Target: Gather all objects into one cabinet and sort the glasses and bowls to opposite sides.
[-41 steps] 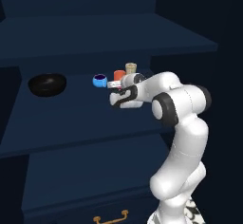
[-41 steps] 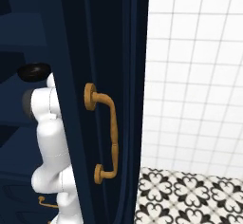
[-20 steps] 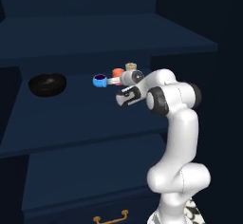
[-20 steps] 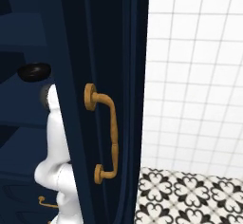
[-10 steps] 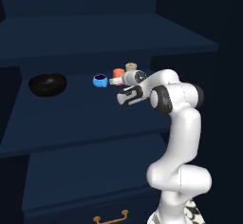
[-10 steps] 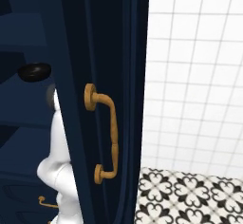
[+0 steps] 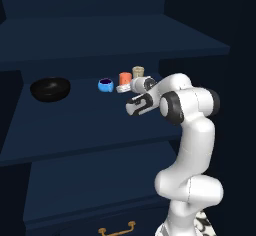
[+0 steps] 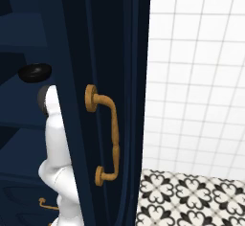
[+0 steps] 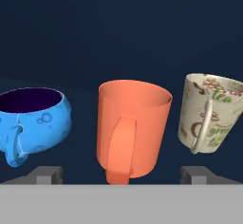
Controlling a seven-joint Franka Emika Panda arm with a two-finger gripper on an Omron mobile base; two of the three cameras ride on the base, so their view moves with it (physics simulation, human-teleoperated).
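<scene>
On the middle shelf (image 7: 75,117) of the tall navy cabinet the black bowl (image 7: 50,88) (image 8: 34,72) sits at the left. To the right stand the blue cup (image 7: 105,85), the orange-red cup (image 7: 125,78) and the beige cup (image 7: 138,72) in a row. My gripper (image 7: 123,88) is level with the cups and points at them. In the hand view the gripper (image 9: 121,176) is open, its fingertips (image 9: 45,174) wide apart either side of the orange-red cup (image 9: 135,123), not touching it. The blue cup (image 9: 35,118) is left, the beige cup (image 9: 211,114) right. The black bowl is out of view.
An upper shelf (image 7: 115,40) overhangs the cups. The open navy cabinet door (image 8: 95,52) with a gold handle (image 8: 107,134) stands right beside the arm (image 8: 57,163). Below is a drawer with a gold pull (image 7: 116,227). A white tiled wall (image 8: 201,76) and patterned floor (image 8: 191,201) lie right.
The arm's elbow has risen and swung right, standing more upright. The hand has stayed by the cups, shifting slightly right. The cups and bowl have not moved.
</scene>
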